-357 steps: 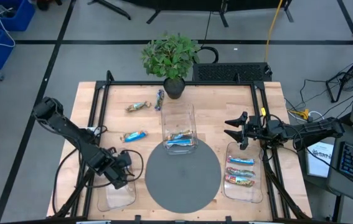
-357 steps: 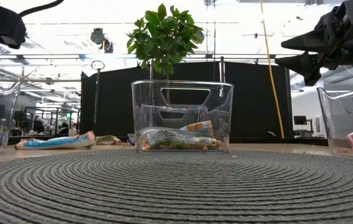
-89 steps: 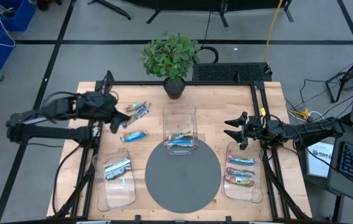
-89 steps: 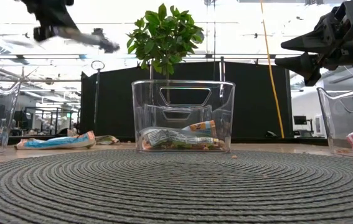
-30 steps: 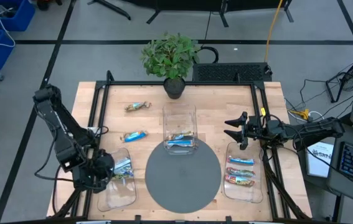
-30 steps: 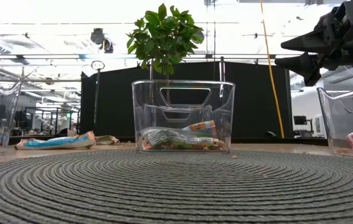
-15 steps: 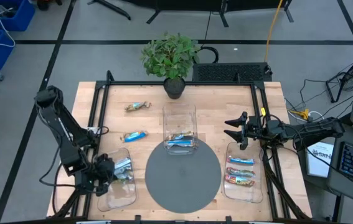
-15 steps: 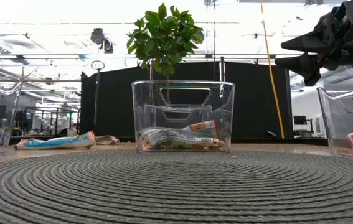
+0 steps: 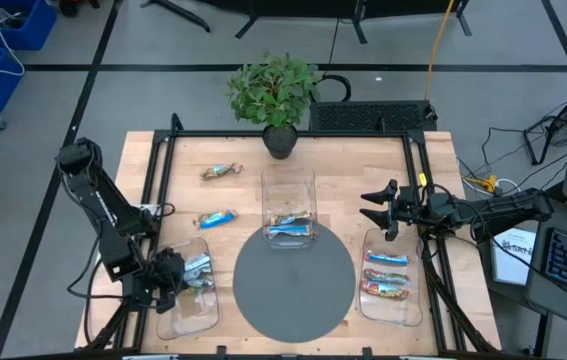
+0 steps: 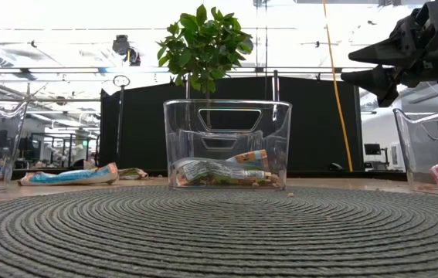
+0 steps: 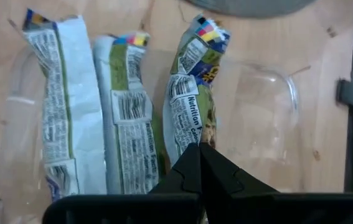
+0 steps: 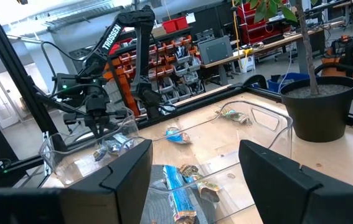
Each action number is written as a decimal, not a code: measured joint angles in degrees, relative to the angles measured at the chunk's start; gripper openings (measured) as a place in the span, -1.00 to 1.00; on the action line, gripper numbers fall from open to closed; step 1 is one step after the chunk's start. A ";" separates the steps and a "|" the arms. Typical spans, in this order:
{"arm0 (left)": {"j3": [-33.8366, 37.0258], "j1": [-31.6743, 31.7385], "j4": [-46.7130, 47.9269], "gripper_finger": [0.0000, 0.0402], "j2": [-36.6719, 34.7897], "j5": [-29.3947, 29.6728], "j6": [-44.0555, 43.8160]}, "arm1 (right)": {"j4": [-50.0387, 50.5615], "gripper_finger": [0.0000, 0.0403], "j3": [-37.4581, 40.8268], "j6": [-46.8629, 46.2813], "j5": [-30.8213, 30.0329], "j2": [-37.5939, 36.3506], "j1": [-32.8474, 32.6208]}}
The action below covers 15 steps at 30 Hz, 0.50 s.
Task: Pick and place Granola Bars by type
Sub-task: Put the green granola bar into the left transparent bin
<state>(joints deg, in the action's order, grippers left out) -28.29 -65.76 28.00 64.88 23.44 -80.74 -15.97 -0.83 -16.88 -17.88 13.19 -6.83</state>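
At the lower left of the high view, the left fingers (image 11: 199, 149) pinch one end of a bar (image 11: 192, 106) lying crossways in the tray (image 9: 185, 318); the right fingers (image 9: 374, 208) wait apart.

A robotics lab or workshop: parts-bin racks (image 12: 176, 53), a spare robot arm (image 12: 126, 37), cables and workbenches behind.

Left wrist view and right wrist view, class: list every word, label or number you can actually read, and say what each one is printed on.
"Nutrition": on the wrapper of the granola bar that the shut left gripper holds in the clear tray.
"TROSSEN": on the left arm, seen from the right wrist.
Fine print on the other two wrappers: too small to read.
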 joint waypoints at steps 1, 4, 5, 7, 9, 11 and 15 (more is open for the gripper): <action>0.00 0.02 -0.11 -0.98 0.00 -0.75 0.43 | 0.00 0.16 -0.01 0.00 0.00 0.00 -0.02; 0.00 0.02 -0.75 -0.88 0.00 -3.13 1.87 | 0.00 0.16 -0.01 0.00 0.00 -0.01 0.00; 0.00 0.02 -0.67 -0.84 0.00 -3.60 1.97 | 0.00 0.16 0.01 0.00 0.01 0.00 0.00; 0.00 0.04 -0.40 -0.75 0.00 -3.89 1.25 | 0.00 0.16 -0.01 0.00 0.00 -0.01 -0.01; -0.01 0.08 0.11 -0.65 0.00 -3.87 0.36 | 0.00 0.16 0.00 0.00 0.00 -0.01 -0.02; 0.00 0.28 0.45 -0.55 0.00 -3.86 -0.28 | 0.00 0.16 -0.01 0.00 -0.01 -0.01 -0.02; 0.00 1.13 0.64 -0.34 0.00 -3.89 -0.42 | 0.00 0.16 0.01 0.00 -0.01 0.00 0.00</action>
<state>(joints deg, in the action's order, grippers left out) -28.30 -64.62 28.64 64.88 19.55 -81.16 -15.97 -0.82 -16.88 -17.89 13.19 -6.83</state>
